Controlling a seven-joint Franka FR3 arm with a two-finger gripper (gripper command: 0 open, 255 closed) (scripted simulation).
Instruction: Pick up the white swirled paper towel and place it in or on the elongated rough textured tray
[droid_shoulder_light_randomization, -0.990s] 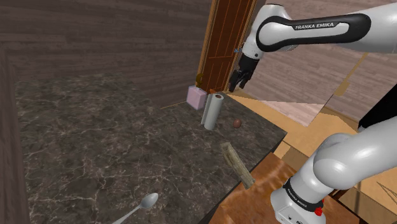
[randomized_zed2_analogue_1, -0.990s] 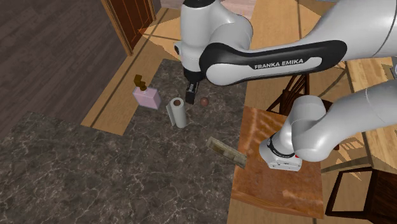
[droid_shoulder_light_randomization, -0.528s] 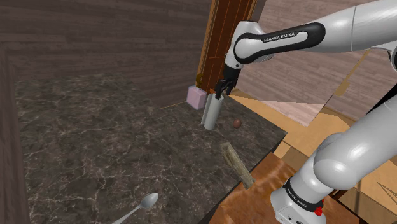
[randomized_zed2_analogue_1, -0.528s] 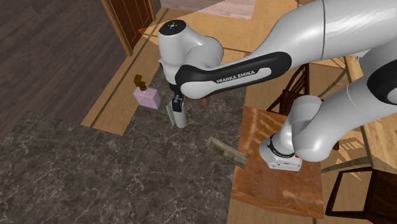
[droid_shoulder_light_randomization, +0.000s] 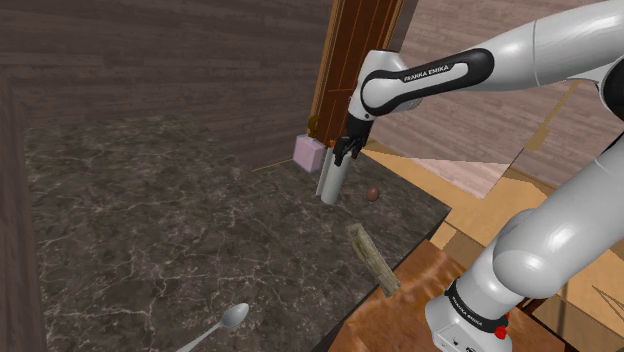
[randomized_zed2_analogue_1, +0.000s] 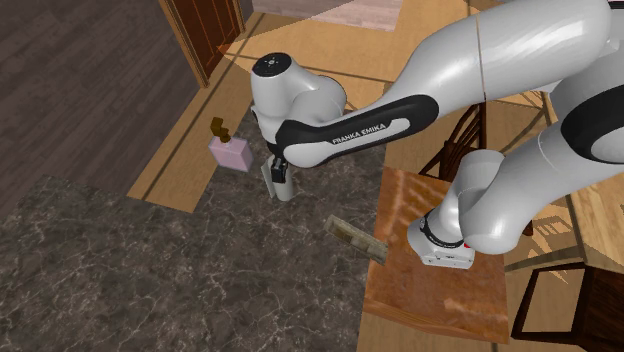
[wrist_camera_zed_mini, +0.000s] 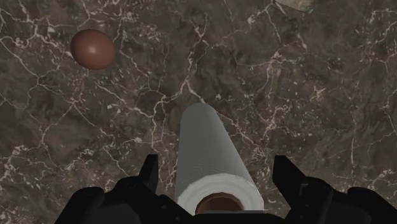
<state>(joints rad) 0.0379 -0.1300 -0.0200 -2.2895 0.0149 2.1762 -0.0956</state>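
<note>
Shoulder view: the claw (droid_shoulder_light_randomization: 343, 152) hangs at the top of the upright roll (droid_shoulder_light_randomization: 330, 182), which stands on the dark marble table (droid_shoulder_light_randomization: 150, 230) near its far edge. A pink box (droid_shoulder_light_randomization: 308, 152) sits just beside the roll at 10 o'clock and a brown egg (droid_shoulder_light_randomization: 373, 194) lies near at 3 o'clock. The tray (droid_shoulder_light_randomization: 372, 258) lies at 5 o'clock by the table's edge, and a spoon (droid_shoulder_light_randomization: 222, 322) lies well apart at 7 o'clock.

Second exterior view: the roll (randomized_zed2_analogue_1: 283, 190) stands under the claw (randomized_zed2_analogue_1: 279, 170), with the box (randomized_zed2_analogue_1: 232, 152) at 10 o'clock and the tray (randomized_zed2_analogue_1: 356, 238) at 4 o'clock, beside the stand (randomized_zed2_analogue_1: 400, 290).

Wrist view: the claw (wrist_camera_zed_mini: 216, 170) has its fingers (wrist_camera_zed_mini: 150, 172) spread apart on either side of the roll's (wrist_camera_zed_mini: 205, 153) top end, not touching it. The egg (wrist_camera_zed_mini: 93, 49) lies apart from the roll.
</note>
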